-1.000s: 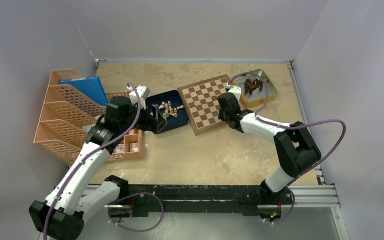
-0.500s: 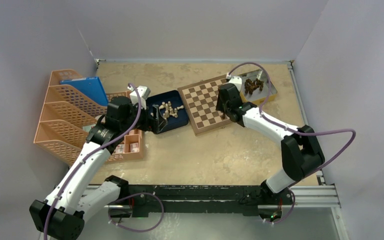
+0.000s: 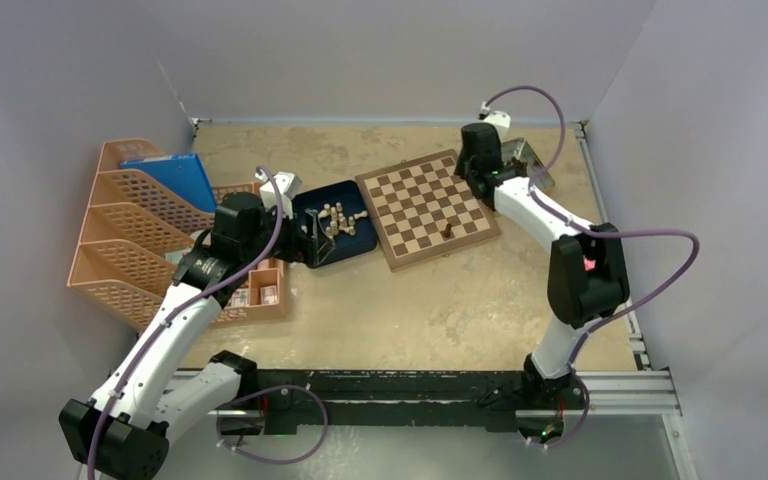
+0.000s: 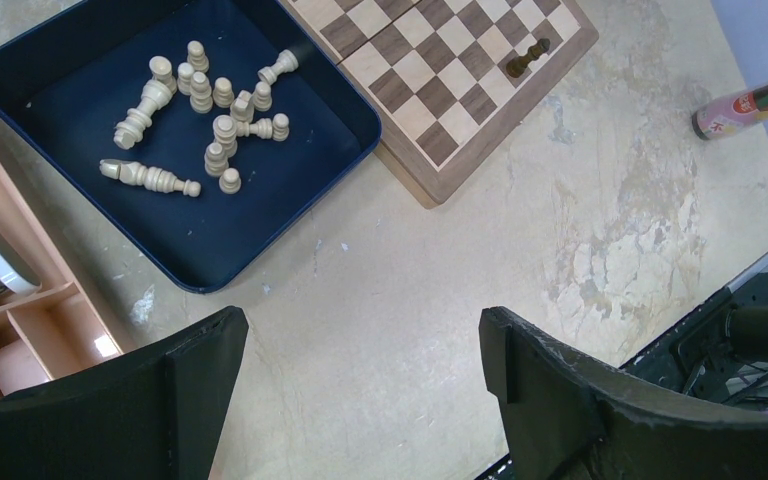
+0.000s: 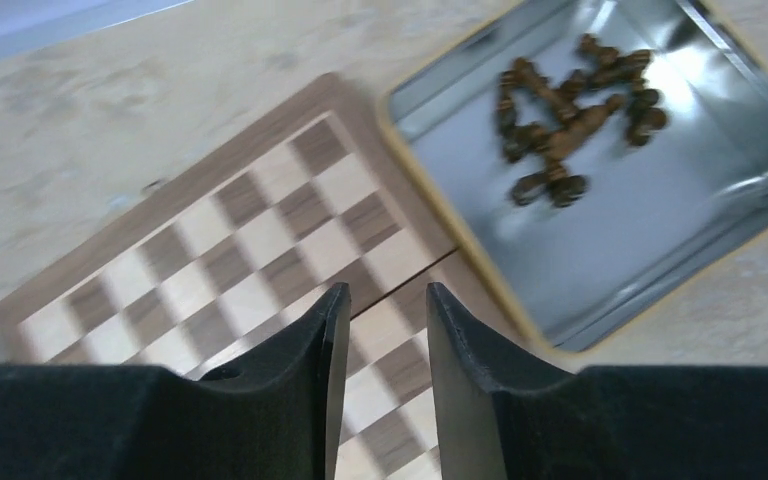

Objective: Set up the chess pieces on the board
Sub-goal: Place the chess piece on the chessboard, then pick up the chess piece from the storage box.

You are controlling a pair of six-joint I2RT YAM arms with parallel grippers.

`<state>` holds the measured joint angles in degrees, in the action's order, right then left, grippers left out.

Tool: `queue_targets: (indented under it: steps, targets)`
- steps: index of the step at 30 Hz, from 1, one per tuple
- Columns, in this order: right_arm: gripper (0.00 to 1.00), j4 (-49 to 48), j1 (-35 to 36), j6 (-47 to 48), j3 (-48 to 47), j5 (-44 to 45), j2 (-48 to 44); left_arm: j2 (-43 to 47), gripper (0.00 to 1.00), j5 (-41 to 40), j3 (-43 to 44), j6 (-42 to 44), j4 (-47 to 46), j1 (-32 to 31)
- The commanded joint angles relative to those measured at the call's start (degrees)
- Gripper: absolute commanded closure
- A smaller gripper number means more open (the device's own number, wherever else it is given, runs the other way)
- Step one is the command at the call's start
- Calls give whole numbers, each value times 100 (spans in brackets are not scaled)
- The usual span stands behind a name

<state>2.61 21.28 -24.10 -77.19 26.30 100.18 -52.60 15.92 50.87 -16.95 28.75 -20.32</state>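
One dark chessman [image 3: 446,230] on board [image 3: 410,195], toward 5 o'clock edge. Left gripper [image 4: 360,335] splayed, empty; right gripper [image 5: 385,305] narrowly parted, empty.

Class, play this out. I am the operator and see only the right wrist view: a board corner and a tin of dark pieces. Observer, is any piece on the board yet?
Observer: Yes, one dark piece stands alone close to the near edge of the board.
Operator: Where are the pale pieces?
Observer: The pale pieces lie loose in the blue tray, left of the board.
Operator: And the left hand?
Observer: The left hand is open and empty, above bare table beside the tray.
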Motion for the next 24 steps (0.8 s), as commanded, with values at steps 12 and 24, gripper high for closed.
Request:
queue_targets:
  steps: [12, 24]
  targets:
    - [62, -365, -1437, 463, -536, -411, 875, 32, 14, 54, 26, -10, -143, -25]
    - [65, -388, -1669, 529, -911, -424, 1558, -84, 14, 16, 30, 7, -128, -29]
